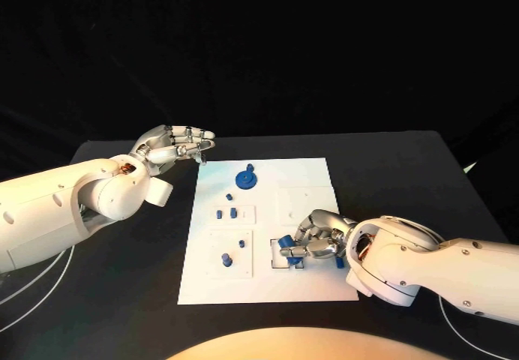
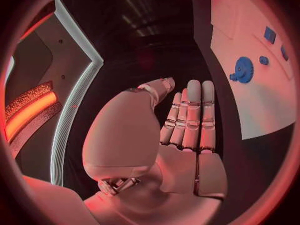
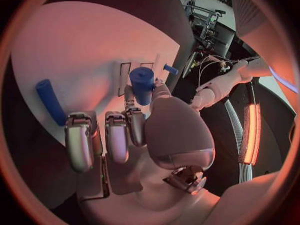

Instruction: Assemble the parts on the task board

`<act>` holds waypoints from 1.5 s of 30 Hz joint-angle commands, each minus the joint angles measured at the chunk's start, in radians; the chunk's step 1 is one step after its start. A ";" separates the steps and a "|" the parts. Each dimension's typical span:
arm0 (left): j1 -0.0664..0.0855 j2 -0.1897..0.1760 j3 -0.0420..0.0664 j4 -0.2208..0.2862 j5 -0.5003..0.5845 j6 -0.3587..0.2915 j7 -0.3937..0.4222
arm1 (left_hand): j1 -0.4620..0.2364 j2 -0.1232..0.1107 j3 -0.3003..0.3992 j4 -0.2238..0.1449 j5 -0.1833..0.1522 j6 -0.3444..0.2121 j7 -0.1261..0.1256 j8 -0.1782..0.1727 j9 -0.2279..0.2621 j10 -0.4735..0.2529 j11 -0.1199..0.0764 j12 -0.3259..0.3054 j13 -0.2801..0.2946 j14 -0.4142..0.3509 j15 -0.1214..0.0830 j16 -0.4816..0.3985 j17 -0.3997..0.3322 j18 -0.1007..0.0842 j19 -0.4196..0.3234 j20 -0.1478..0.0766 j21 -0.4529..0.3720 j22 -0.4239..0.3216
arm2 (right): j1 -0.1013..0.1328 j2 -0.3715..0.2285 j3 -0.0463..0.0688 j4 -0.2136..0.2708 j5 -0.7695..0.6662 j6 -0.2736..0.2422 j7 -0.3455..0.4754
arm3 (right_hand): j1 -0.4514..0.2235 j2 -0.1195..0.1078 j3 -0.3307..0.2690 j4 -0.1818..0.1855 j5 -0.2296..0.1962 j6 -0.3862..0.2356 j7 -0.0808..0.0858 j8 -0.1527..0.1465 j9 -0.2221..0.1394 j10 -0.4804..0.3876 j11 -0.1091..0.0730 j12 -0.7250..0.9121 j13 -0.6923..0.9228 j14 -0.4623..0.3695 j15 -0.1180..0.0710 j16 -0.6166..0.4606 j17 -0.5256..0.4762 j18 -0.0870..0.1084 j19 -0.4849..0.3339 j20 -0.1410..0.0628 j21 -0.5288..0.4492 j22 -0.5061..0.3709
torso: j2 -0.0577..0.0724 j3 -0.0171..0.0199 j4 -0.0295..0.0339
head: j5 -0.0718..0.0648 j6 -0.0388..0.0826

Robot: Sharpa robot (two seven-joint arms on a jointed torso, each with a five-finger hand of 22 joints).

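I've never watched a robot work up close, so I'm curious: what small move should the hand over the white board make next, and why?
Probably the right hand should ease its blue peg straight down into the board. The wrist view shows the peg pinched at its fingertips, just above the white surface by a dark-edged slot. The left hand hovers off the board's far corner holding nothing, so it needn't move.

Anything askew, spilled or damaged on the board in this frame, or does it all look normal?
Nothing stands out. The task board lies flat and square on the table, with no visible damage. The blue gear and small blue parts sit on it. The right hand holds a blue peg over the board; the left hand hovers off its corner, holding nothing.
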 commanded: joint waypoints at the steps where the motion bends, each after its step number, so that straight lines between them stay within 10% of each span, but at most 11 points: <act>1: 0.001 0.003 0.001 0.002 0.003 0.018 0.002 | -0.008 0.000 -0.004 0.000 -0.003 -0.008 0.040 0.007 -0.001 -0.006 0.002 0.003 -0.002 -0.002 0.002 0.001 -0.001 0.013 -0.002 0.006 -0.005 -0.001 | -0.002 0.009 0.000 -0.006 -0.001 0.014 -0.013 | -0.008 0.007 -0.010 0.000 -0.008 0.028 -0.017 -0.005 0.024 0.026 -0.003 -0.005 0.126 0.093 -0.006 -0.002 0.221 -0.005 0.089 -0.006 -0.006 0.251 | 0.000 0.0003 0.0008 | 0.000 0.000; 33: 0.001 0.000 0.001 0.003 0.003 0.020 -0.003 | -0.010 0.000 -0.005 0.002 -0.003 -0.010 0.041 0.009 -0.002 -0.009 0.003 0.005 -0.003 -0.003 0.003 0.002 -0.001 0.013 -0.001 0.007 -0.008 -0.002 | -0.003 0.044 0.000 -0.028 -0.037 0.045 -0.027 | -0.079 0.010 -0.088 0.000 -0.087 0.035 -0.018 -0.008 0.050 0.025 -0.004 -0.021 0.125 0.092 -0.007 -0.006 0.214 -0.003 0.084 -0.006 -0.017 0.248 | -0.001 0.0001 0.0000 | 0.008 -0.003; 36: 0.001 0.000 0.001 0.003 0.003 0.019 -0.003 | -0.011 0.001 -0.005 0.003 -0.003 -0.011 0.041 0.010 -0.002 -0.010 0.003 0.005 -0.003 -0.003 0.003 0.002 -0.001 0.013 -0.001 0.007 -0.008 -0.003 | -0.003 0.045 0.000 -0.029 -0.047 0.037 -0.026 | -0.116 0.021 -0.132 0.000 -0.201 0.032 -0.017 -0.008 0.064 0.021 -0.003 -0.035 0.121 0.090 -0.006 -0.010 0.205 -0.001 0.081 -0.005 -0.025 0.246 | -0.001 0.0002 -0.0004 | 0.007 -0.001; 45: 0.001 0.000 0.001 0.003 0.003 0.019 -0.003 | -0.011 0.001 -0.005 0.003 -0.003 -0.011 0.041 0.010 -0.002 -0.010 0.003 0.005 -0.003 -0.003 0.003 0.002 -0.001 0.013 -0.001 0.007 -0.008 -0.003 | -0.003 0.045 0.000 -0.029 -0.071 0.026 -0.016 | -0.269 -0.083 -0.070 0.004 -0.264 0.019 -0.015 -0.011 0.092 0.017 -0.001 -0.054 0.118 0.088 -0.006 -0.015 0.197 0.001 0.076 -0.005 -0.036 0.243 | 0.000 0.0002 -0.0002 | 0.007 0.000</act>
